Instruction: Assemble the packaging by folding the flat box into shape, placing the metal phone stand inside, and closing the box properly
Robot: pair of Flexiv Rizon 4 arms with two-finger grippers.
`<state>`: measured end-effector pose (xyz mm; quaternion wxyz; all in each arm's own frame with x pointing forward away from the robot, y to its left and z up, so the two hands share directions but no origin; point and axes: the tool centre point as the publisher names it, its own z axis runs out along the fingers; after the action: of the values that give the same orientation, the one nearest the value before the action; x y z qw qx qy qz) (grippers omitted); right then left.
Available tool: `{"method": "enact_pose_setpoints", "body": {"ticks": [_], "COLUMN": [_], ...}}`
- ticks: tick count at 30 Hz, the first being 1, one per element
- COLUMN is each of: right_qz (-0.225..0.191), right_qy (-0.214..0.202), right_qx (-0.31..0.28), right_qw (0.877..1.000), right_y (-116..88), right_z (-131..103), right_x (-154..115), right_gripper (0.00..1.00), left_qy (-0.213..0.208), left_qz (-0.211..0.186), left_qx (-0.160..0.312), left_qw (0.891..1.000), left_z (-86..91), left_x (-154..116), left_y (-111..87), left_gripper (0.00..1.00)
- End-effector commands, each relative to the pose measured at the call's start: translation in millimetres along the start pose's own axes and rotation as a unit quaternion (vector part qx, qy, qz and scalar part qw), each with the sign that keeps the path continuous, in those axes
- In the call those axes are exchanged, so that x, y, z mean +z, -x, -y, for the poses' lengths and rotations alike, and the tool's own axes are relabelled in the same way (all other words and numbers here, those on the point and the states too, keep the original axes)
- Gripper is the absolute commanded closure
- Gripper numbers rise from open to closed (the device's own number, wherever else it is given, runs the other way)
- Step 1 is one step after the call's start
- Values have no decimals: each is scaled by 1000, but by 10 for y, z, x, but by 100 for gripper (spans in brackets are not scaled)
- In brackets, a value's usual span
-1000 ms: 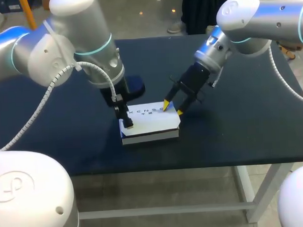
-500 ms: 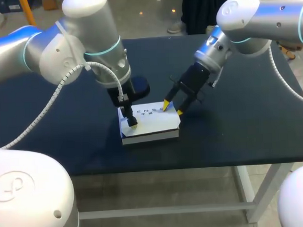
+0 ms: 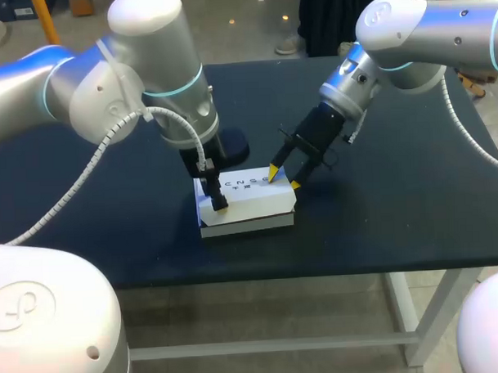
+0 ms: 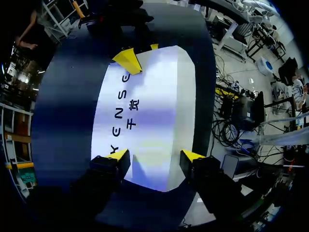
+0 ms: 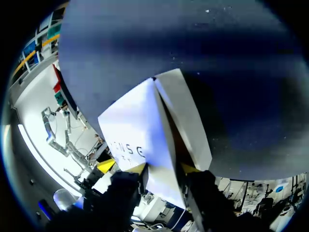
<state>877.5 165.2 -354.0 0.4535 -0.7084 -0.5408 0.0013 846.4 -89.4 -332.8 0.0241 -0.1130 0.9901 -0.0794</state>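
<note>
The white box (image 3: 251, 204) lies flat with its printed lid up on the dark table, near the front edge. My left gripper (image 3: 214, 200) stands over the box's left end. In the left wrist view its fingers (image 4: 154, 155) are apart, with their tips over the lid (image 4: 149, 106). My right gripper (image 3: 284, 176) is at the box's far right corner. In the right wrist view it (image 5: 164, 169) is part open around the cardboard edge where the lid (image 5: 135, 130) meets the end panel (image 5: 186, 121). No phone stand is in view.
The dark blue tabletop (image 3: 389, 206) lies bare to the right and left of the box. Its front edge (image 3: 317, 270) runs close below the box. My right gripper's yellow tips (image 4: 140, 54) show at the lid's far end in the left wrist view.
My left arm has shifted right, bringing its gripper a little further over the box's left end, and its fingers have narrowed slightly. The right arm and the box have stayed still.
</note>
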Motion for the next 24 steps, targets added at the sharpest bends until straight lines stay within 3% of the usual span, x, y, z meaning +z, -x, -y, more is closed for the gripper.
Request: {"method": "enact_pose_setpoints", "body": {"ticks": [1, 24], "right_qz": [0, 0], "right_qy": [-2, -2], "right_qx": [0, 0], "right_qw": [1000, 1000], "right_y": [5, 5], "right_z": [-32, -32], "right_x": [3, 3], "right_gripper": [57, 57], "left_qy": [-1, 4], "left_qz": [5, 58], "left_qx": [-2, -32], "left_qw": [1000, 998], "left_z": [-5, 41], "left_x": [15, 78], "left_y": [-40, -43], "left_gripper": [28, 17]}}
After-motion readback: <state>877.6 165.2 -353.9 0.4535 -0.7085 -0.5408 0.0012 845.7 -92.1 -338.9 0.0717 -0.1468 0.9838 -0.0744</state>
